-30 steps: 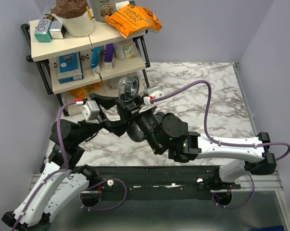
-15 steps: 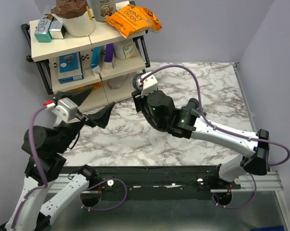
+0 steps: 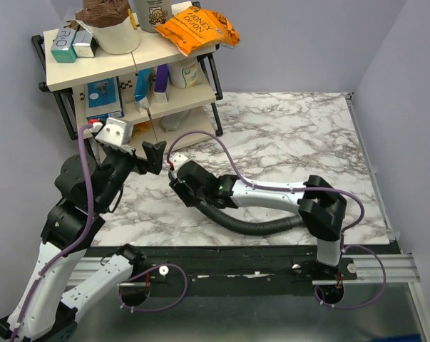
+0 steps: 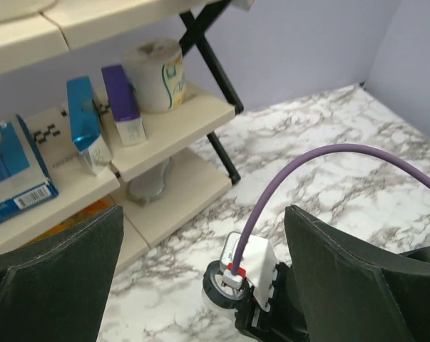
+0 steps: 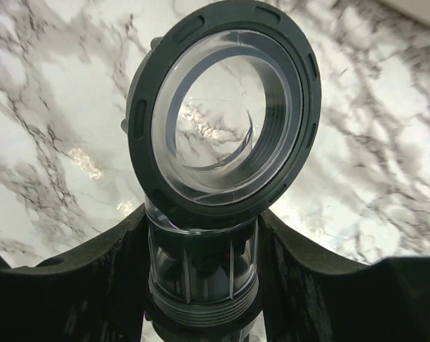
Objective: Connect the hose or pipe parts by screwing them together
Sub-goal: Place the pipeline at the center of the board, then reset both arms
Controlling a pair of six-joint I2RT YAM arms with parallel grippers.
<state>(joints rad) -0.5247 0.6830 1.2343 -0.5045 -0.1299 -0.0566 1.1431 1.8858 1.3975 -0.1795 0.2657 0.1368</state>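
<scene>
The marble table (image 3: 293, 135) carries everything, with the shelf rack (image 3: 65, 68) standing at its far-left corner. My left arm is raised in front of the rack. The left gripper (image 4: 204, 214) hangs in the air with its fingers spread wide and nothing between them. Through the gap I look down on the right arm's white wrist camera (image 4: 252, 265) and its purple cable (image 4: 321, 153).

My right arm lies low across the table, reaching from the near-right corner towards the left side. The black ribbed hose (image 3: 250, 226) rests on the marble close to the near edge, about the middle. It curves in a shallow arc from under the right forearm up towards the right gripper (image 5: 200, 224).

That gripper is clamped on the clear pipe fitting (image 5: 200, 274), one finger pressed to each side of its see-through barrel. The fitting stands up between the fingers with its wide round mouth facing the wrist camera. The mouth is rimmed by a dark grey collar ring (image 5: 140, 107) with slots around it, and threads show inside it (the marble is visible right through). The barrel's lower end has a threaded dark band. I cannot tell whether the hose is joined there.
</scene>
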